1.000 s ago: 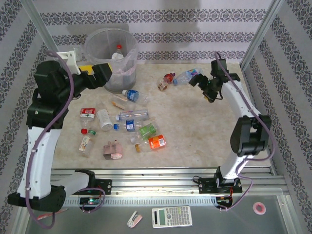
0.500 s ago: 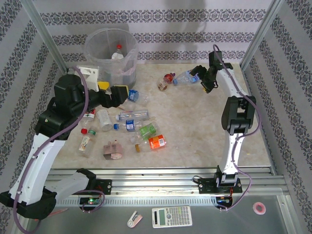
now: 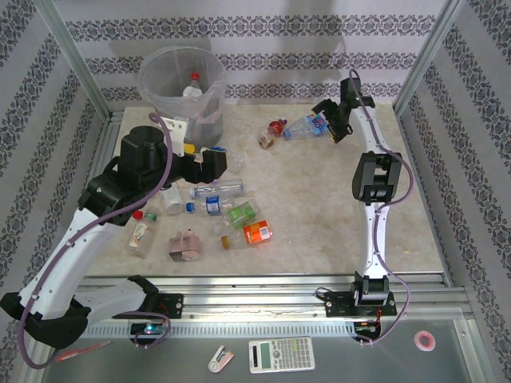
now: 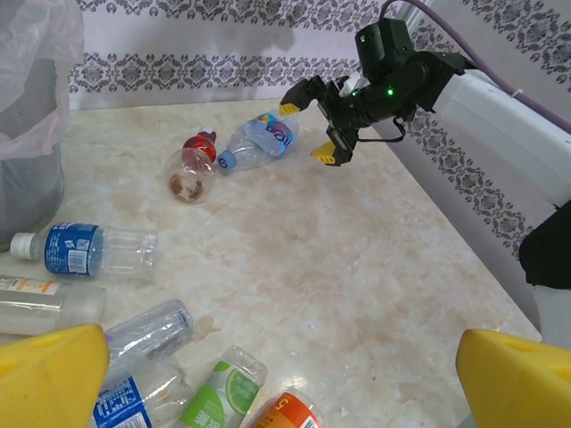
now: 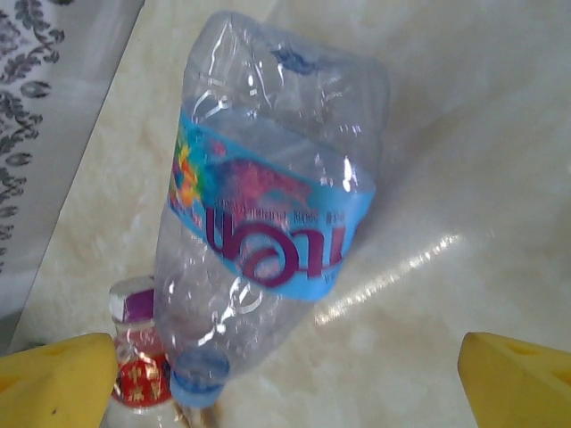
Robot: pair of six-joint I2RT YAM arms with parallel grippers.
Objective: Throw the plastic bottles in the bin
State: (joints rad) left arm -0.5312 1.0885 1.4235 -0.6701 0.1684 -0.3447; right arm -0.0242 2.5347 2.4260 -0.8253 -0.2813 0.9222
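Right gripper (image 3: 326,121) is at the far right of the table (image 3: 319,207), fingers spread wide and holding nothing. In its wrist view the yellow fingertips (image 5: 53,383) sit at the two lower corners, with a crushed clear bottle with a blue label (image 5: 268,232) lying on the table between and ahead of them. From the left wrist camera, the gripper (image 4: 306,131) is just beside that bottle's base (image 4: 259,141); whether it touches cannot be told.

A purple-capped bottle (image 3: 273,132) lies next to the blue-label bottle's cap end.

Left gripper (image 3: 211,159) hangs over the near-left cluster of bottles, jaws apart and empty. Its yellow tips (image 4: 49,374) are well apart at the bottom corners of its wrist view.

The cluster (image 3: 215,195) lies flat on the table and includes clear bottles with blue labels, one with a green label (image 3: 241,213) and one with an orange label (image 3: 257,232).

The bin (image 3: 156,96) stands at the far left corner, upright, with a red-capped bottle (image 3: 192,86) inside.

A pink lumpy object (image 3: 185,246) lies near the front of the cluster.

A calculator (image 3: 281,354) lies off the table, on the near side.
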